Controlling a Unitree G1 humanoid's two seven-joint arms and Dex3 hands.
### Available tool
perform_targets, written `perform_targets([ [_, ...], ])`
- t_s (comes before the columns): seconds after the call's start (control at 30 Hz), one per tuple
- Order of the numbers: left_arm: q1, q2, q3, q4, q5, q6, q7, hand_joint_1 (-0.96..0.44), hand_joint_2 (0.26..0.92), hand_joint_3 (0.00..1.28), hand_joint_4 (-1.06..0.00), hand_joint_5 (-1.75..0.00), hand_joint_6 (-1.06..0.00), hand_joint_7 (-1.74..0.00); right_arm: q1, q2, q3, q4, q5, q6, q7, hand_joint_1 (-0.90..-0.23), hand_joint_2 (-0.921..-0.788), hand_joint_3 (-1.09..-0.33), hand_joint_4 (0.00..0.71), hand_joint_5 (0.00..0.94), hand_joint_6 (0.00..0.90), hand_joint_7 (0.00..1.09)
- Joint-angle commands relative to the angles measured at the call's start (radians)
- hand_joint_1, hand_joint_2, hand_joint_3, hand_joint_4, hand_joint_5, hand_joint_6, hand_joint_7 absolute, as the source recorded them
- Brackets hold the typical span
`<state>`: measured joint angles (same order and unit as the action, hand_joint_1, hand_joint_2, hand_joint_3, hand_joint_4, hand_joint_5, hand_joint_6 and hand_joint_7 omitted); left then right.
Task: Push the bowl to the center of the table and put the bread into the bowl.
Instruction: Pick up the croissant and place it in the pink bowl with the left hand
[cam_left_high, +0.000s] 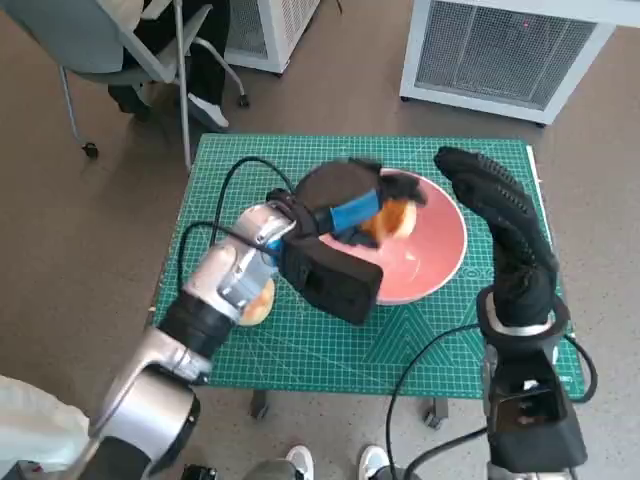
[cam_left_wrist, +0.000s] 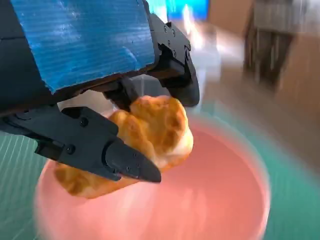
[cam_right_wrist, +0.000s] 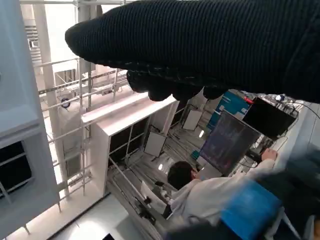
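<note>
Over pink bowl (cam_left_high: 436, 262), bread (cam_left_wrist: 150, 137), seemingly gripped

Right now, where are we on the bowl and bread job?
Done, by the look of it: the pink bowl sits near the middle of the green cutting mat. In hand: the left hand grips the bread above the bowl's inside. The right hand is by the bowl's rim, holding nothing. Left: release the bread into the bowl. Another bun-like piece lies half hidden under the left forearm.
</note>
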<state>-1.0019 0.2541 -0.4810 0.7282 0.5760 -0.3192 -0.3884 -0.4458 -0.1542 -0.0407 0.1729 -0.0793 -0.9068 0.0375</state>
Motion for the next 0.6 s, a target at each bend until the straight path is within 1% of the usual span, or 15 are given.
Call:
perform_targets([
  [0.03, -0.018, 0.027, 0.029, -0.004, -0.043, -0.051, -0.027, -0.13, 0.903, 0.03, -0.07, -0.02, -0.24, -0.04, 0.024, -0.003, -0.006, -0.004, 0.005, 0.012, 0.0, -0.361, -0.921, -0.565, 0.397, 0.021, -0.001, 0.91],
  [0.17, 0.015, 0.06, 0.059, -0.026, -0.073, -0.119, -0.007, -0.2, 0.903, 0.02, -0.02, 0.0, -0.22, -0.01, 0.025, -0.003, -0.009, -0.005, 0.003, 0.011, -0.002, -0.364, -0.921, -0.564, 0.397, 0.021, -0.001, 0.91],
  [0.33, 0.049, 0.114, 0.098, -0.048, -0.106, -0.221, 0.017, -0.26, 0.901, 0.01, 0.0, 0.0, -0.19, 0.0, 0.027, -0.001, -0.009, -0.007, 0.003, 0.01, -0.003, -0.365, -0.921, -0.563, 0.397, 0.022, -0.001, 0.91],
  [0.47, 0.095, 0.178, 0.145, -0.1, -0.135, -0.304, 0.041, -0.31, 0.901, 0.01, -0.01, 0.0, -0.2, -0.01, 0.028, -0.003, -0.012, -0.002, 0.008, 0.005, 0.0, -0.364, -0.921, -0.563, 0.397, 0.023, -0.001, 0.91],
  [0.6, 0.156, 0.247, 0.206, -0.181, -0.172, -0.357, 0.051, -0.33, 0.894, 0.0, -0.04, -0.02, -0.24, -0.03, 0.032, -0.004, -0.015, -0.004, 0.015, 0.003, 0.002, -0.362, -0.921, -0.563, 0.397, 0.023, -0.001, 0.9],
])
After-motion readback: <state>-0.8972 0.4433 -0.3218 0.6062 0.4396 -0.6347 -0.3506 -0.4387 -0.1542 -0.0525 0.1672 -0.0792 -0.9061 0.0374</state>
